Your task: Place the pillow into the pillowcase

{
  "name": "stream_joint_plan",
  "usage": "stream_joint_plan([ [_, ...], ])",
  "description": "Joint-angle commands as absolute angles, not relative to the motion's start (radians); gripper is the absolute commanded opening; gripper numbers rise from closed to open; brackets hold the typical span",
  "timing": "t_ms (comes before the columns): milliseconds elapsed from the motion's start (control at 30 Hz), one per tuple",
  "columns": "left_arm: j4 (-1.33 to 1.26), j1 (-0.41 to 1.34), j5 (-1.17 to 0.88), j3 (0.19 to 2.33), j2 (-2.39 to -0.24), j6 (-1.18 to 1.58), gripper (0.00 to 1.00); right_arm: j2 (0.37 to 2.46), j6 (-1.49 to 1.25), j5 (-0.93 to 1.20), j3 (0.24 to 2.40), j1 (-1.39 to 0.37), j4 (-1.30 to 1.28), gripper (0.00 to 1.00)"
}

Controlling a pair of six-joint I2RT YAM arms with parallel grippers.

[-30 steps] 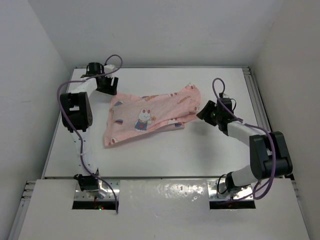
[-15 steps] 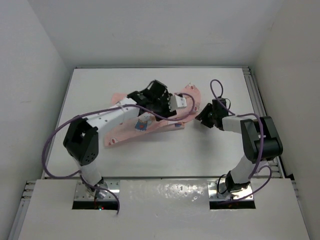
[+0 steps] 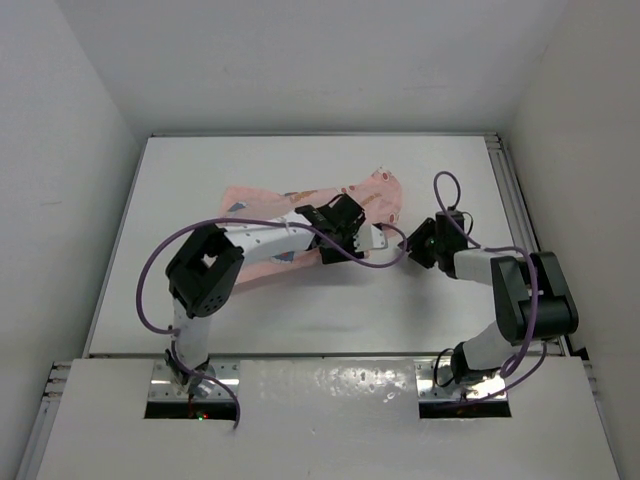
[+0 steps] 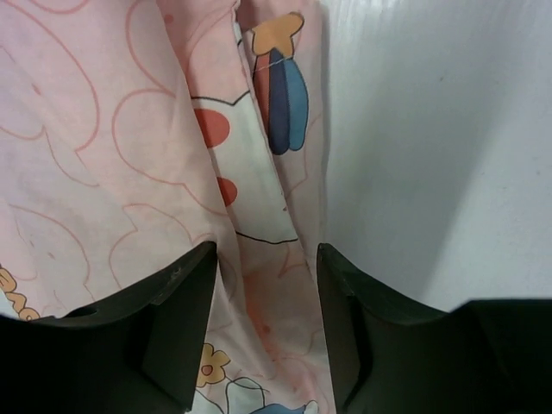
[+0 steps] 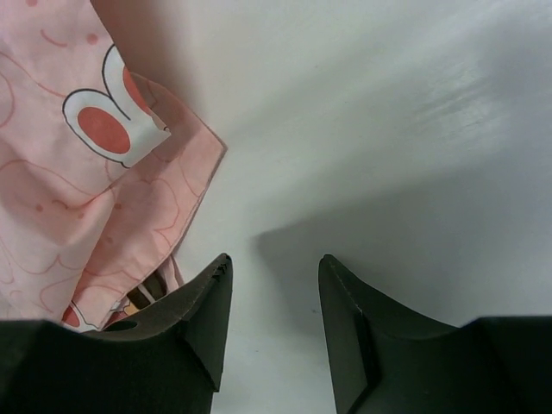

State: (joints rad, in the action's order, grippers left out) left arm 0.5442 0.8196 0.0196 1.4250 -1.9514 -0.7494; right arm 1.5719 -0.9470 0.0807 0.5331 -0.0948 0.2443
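pillowcase (image 3: 372,192): rumpled, lying on counter (image 3: 300,300), middle, slightly far | left hand (image 4: 267,259): released, fingers apart, low over right part of pillowcase, cloth fold lying in the gap | right hand (image 5: 274,263): released, nothing between fingers, over bare counter just right of pillowcase corner | pillow: hidden, can't tell where

Pillowcase (image 3: 375,190): middle covered from above by left gripper (image 3: 355,232); cloth runs off frame left of right gripper (image 5: 269,319). Pillow: concealed, whereabouts cannot be told.
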Motion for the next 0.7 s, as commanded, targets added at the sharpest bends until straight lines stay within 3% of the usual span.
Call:
stream_joint_plan([
  [0, 0.526, 0.845, 0.005, 1.466, -1.957, -0.727, 0.48, 1.551, -0.946, 0.075, 0.503, -0.077, 0.241, 0.45],
  [200, 0.528, 0.885, -0.023, 1.436, -1.925, -0.733, 0.55, 1.566, -0.943, 0.089, 0.526, -0.075, 0.247, 0.48],
  [333, 0.436, 0.867, 0.096, 1.414, -1.968, -0.742, 0.48, 1.603, -0.966, 0.090, 0.555, -0.087, 0.250, 0.50],
  [433, 0.405, 0.854, 0.190, 1.411, -1.997, -0.750, 0.36, 1.618, -0.985, 0.084, 0.568, -0.095, 0.247, 0.50],
  [567, 0.403, 0.842, 0.192, 1.411, -1.987, -0.756, 0.00, 1.617, -1.017, 0.077, 0.558, -0.106, 0.259, 0.50],
  [667, 0.455, 0.838, 0.148, 1.437, -1.980, -0.749, 0.00, 1.597, -1.038, 0.084, 0.531, -0.123, 0.278, 0.50],
])
